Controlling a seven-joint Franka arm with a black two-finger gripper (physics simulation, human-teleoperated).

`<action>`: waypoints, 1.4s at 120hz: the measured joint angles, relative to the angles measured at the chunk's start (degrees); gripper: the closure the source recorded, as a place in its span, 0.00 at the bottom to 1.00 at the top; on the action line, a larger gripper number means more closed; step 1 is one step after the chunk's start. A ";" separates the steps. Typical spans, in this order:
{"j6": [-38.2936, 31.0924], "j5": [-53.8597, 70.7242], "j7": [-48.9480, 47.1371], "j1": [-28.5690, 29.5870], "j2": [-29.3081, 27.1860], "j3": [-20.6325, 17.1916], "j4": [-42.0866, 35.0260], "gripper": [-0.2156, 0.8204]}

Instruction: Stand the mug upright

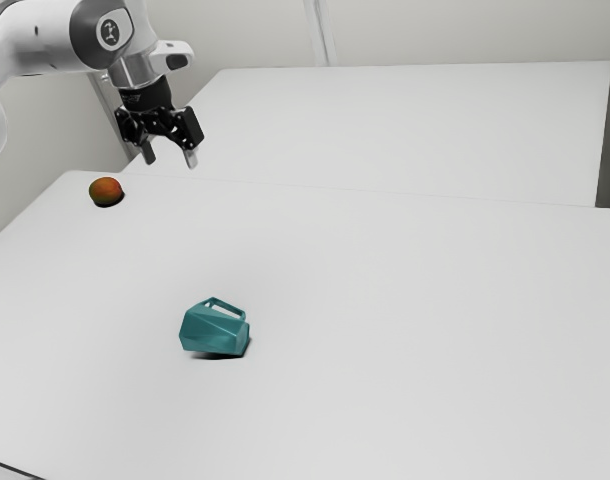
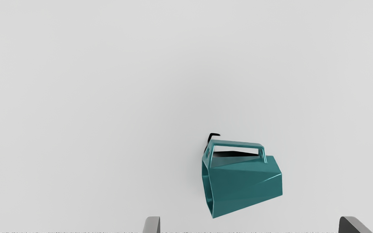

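The mug (image 1: 214, 332) lies on its side on the bench (image 1: 415, 340), well in from the far edge, its handle (image 2: 236, 143) to one side of the body. The end effector (image 1: 171, 160) is released, empty and held above the bench, well apart from the mug. The step in hand looks like the approach to a grip. Next, it should come down over the mug, perhaps turning to pinch across the body, then lift and tip the mouth (image 2: 208, 191) upward. Open bench surrounds the mug; the fruit (image 1: 106, 191) sits near the far corner at the exterior view's left.
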State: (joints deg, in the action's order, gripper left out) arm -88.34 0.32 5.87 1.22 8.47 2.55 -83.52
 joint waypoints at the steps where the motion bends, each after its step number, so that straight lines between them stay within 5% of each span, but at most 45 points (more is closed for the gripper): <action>1: 0.03 0.00 -0.01 0.00 0.00 0.00 0.00 0.21; 49: 0.70 -1.09 -0.36 -0.61 -2.79 -0.01 -2.91 0.21; 88: -1.58 -13.90 2.64 4.69 -17.78 0.64 -25.22 0.21; 101: -4.05 -20.37 6.28 5.31 -19.88 6.01 -33.26 0.21; 130: -9.48 -29.26 15.15 5.64 -18.25 11.69 -40.55 0.21; 168: -14.61 -39.48 25.35 9.49 -8.15 12.26 -44.50 0.21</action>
State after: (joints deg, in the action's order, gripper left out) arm -102.95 -39.17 31.23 10.71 0.32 14.81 -128.02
